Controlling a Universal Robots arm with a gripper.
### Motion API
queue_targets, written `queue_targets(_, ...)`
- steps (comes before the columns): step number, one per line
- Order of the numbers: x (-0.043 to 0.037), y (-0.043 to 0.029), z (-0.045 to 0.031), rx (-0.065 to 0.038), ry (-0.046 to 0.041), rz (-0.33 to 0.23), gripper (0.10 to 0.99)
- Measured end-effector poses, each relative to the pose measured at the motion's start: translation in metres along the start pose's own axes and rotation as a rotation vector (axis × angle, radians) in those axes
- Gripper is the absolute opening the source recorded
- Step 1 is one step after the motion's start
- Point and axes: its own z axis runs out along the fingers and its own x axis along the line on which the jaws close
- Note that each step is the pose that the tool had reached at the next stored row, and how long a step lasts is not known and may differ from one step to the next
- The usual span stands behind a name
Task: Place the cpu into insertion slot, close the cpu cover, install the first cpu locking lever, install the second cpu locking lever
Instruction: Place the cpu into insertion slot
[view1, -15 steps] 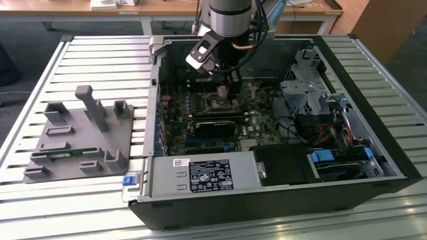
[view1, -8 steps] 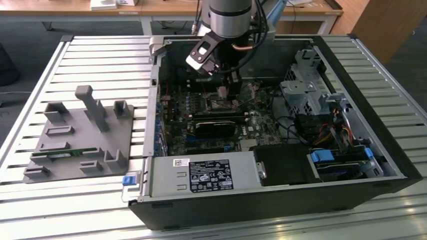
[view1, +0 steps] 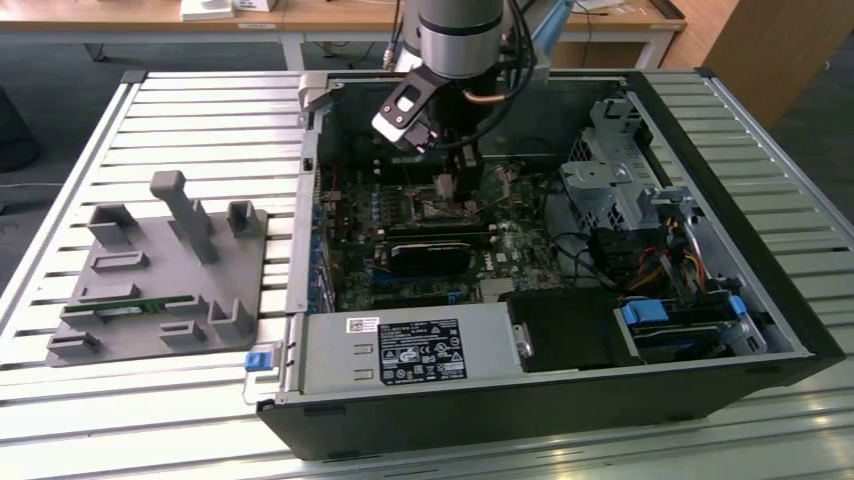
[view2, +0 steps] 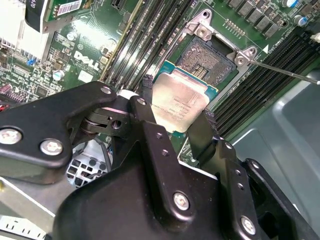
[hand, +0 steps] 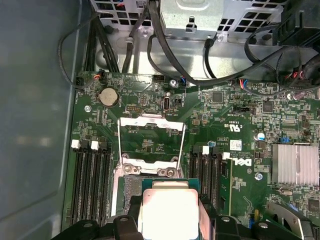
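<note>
Gripper (view2: 178, 104) grips the thin, stiff cpu (hand: 170, 210) by opposite edges over the insertion slot (view2: 207, 57); probably light, contacts fragile.

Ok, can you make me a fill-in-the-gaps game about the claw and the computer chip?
1. The claw is shut on the ____.
2. The cpu cover by the insertion slot is not closed but swung ____.
3. The circuit board around the slot is coloured ____.
Missing words: cpu; open; green.
</note>
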Motion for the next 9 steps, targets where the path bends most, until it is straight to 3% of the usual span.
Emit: queue_targets(9,0.0014,-0.0007,0.0068,0.000,-0.0028,0.004,0.533)
